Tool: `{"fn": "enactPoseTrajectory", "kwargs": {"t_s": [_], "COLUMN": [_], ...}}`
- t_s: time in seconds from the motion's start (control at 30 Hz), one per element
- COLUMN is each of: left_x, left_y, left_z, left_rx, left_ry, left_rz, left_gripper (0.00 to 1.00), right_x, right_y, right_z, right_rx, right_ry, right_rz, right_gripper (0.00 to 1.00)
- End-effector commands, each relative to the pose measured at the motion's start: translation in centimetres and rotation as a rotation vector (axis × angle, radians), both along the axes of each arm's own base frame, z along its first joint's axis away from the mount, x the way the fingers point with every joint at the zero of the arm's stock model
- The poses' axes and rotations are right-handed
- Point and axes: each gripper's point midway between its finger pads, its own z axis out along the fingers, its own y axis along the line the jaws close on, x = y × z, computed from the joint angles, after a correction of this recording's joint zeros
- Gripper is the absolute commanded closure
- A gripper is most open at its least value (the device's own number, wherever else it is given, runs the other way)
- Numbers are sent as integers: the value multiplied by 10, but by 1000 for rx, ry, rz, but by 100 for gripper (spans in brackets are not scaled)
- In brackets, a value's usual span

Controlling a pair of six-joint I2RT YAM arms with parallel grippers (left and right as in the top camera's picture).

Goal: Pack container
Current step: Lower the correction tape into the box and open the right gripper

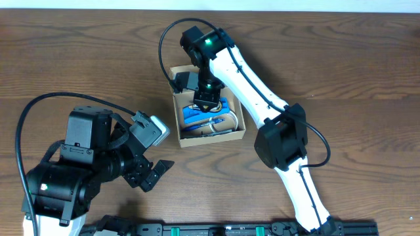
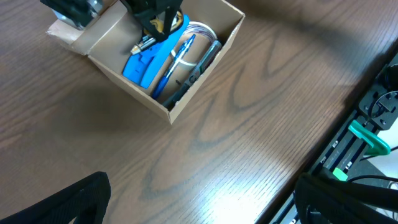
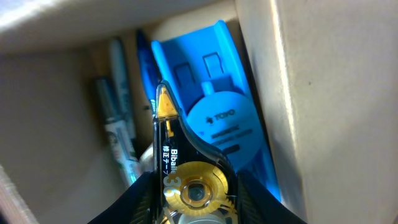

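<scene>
Container [image 1: 213, 138] sits at upper centre of the overhead frame, flap open. Right gripper [image 1: 207, 98] is down inside it, clamped on a correction tape dispenser [image 3: 186, 174] over the blue packet [image 3: 217, 118] and pens [image 3: 118, 130]. Left gripper [image 2: 199, 208], at lower left, is spread wide and holds nothing.

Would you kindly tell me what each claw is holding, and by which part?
The right claw grips a correction tape dispenser by its wheel end, inside the container; the left claw holds nothing.
</scene>
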Motion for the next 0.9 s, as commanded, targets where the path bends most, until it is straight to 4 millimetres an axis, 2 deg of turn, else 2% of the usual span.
{"fn": "enactPoseTrajectory", "kwargs": {"t_s": [0.0,0.1,0.47,0.73,0.87], "left_x": [1,1,1,1,1], "left_y": [-1,-1,-1,-1,-1], "left_z": [10,10,10,10,10], "left_rx": [-12,-12,-12,-12,-12], "left_ry": [-32,-32,-32,-32,-32], "left_rz": [-15,-15,-15,-15,-15], "left_gripper": [5,5,5,5,5], "right_x": [6,9,8,1,-2], "right_y": [-17,-20,-16,-15,-10], "right_z": [-15,-23,-40,-40,-38], "right_rx": [-66,-91,-126,-137,-136], "right_ry": [-15,-30,-55,-41,-40], "right_rz": [25,24,39,29,13], "right_gripper": [85,80,79,59,52]}}
